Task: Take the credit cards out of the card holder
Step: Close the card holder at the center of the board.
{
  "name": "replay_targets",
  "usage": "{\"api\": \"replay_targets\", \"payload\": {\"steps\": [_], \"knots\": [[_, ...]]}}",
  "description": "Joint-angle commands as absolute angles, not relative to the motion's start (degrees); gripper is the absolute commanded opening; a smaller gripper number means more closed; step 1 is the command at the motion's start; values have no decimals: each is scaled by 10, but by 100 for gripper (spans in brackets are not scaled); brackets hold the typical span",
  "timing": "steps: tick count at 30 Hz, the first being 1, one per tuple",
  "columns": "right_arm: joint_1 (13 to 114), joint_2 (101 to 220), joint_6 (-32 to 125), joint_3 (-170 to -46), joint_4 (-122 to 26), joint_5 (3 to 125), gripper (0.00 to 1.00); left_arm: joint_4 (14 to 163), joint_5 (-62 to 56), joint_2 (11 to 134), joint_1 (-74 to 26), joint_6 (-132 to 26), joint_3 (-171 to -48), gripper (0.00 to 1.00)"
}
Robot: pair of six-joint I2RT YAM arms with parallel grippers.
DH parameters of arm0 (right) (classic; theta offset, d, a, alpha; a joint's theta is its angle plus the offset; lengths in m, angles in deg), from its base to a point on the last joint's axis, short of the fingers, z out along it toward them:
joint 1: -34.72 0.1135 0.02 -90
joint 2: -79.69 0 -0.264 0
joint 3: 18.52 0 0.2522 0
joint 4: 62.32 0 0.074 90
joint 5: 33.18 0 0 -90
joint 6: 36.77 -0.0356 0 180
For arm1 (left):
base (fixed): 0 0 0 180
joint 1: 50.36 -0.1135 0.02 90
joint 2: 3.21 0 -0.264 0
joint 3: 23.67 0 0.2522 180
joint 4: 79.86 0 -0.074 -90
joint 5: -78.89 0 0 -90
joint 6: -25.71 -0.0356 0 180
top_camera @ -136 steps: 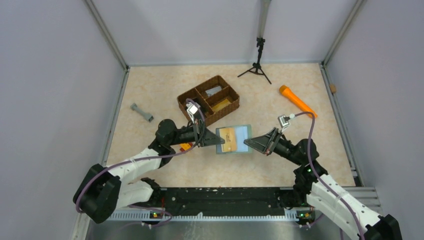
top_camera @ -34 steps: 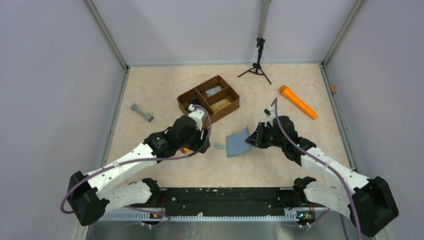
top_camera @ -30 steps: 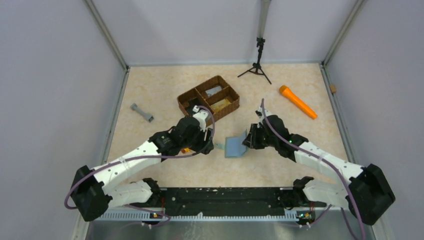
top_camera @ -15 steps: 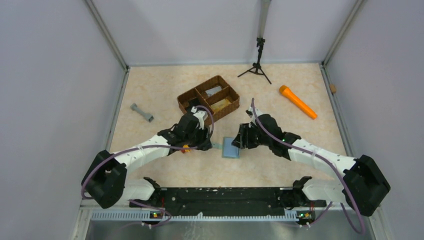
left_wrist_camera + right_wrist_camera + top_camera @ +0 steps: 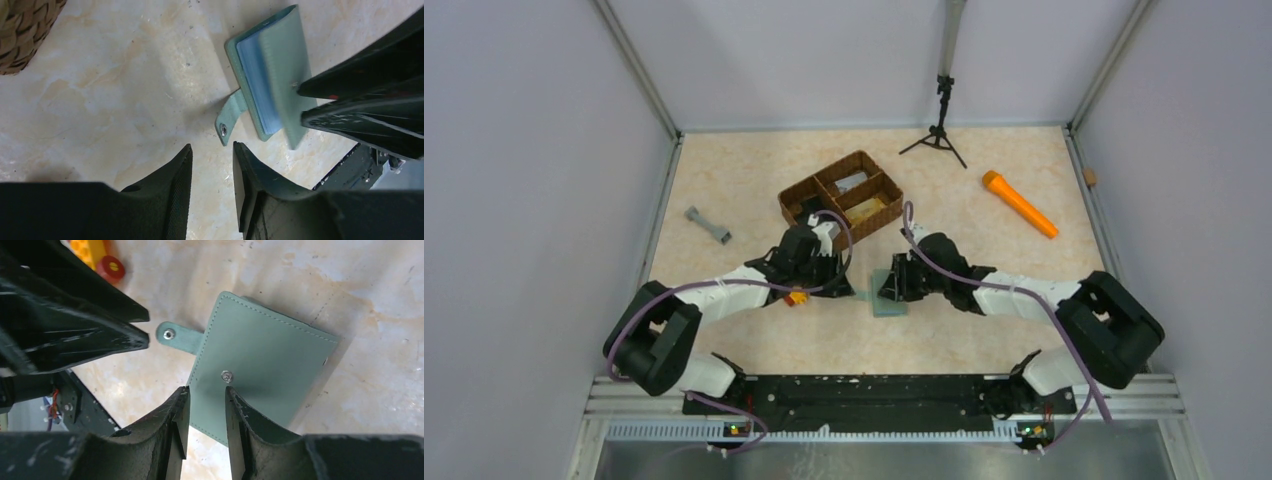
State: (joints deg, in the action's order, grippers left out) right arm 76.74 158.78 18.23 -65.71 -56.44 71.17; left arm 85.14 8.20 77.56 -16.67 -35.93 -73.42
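Left claw (image 5: 212, 150): jaws only narrowly parted, nothing between them, bare worktop (image 5: 125, 85) showing in the gap. The tips sit just short of the card holder's (image 5: 280, 60) snap tab (image 5: 227, 120), not touching it. Right claw (image 5: 206, 392): also a narrow gap and nothing pinched. Its tips are over the holder's top cover next to the snap stud (image 5: 227, 375), and the left wrist cam shows one right fingertip (image 5: 300, 89) apparently resting on that cover. The holder lies mid-worktop, a bit toward the near edge, in front of the woven basket (image 5: 841, 199), with one claw on each side. The top cam gives layout only, since the arms hide most of the holder (image 5: 889, 305) and the jaw gaps aren't readable there. The left wrist cam sees the holder edge-on: cover not fully flat, pale blue pocket edges (image 5: 252, 65) showing at the open side. The right wrist cam sees only the closed outer cover from above, plus a yellow-and-red toy (image 5: 102, 257) behind the left fingers. Any cards inside are hidden in all views.
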Motion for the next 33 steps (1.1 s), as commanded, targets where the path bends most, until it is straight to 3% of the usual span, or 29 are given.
{"api": "replay_targets", "payload": {"steps": [1,9,15,22,29,33], "knots": [[774,1649,190,-665,-644,720,32,887,100,772,-175,-358,-731,38],[770,1664,185,-666,-694,764,31,866,99,735,-180,-368,-728,38],[712,1653,115,-623,-820,870,23,848,99,698,-184,-370,-720,38],[688,1788,-2,-593,-1066,964,1,843,106,686,-192,-374,-712,38],[663,1986,-114,-559,-1322,984,0,836,107,656,-196,-374,-698,39],[649,2013,-136,-548,-1363,986,0,829,103,633,-202,-376,-692,39]]}}
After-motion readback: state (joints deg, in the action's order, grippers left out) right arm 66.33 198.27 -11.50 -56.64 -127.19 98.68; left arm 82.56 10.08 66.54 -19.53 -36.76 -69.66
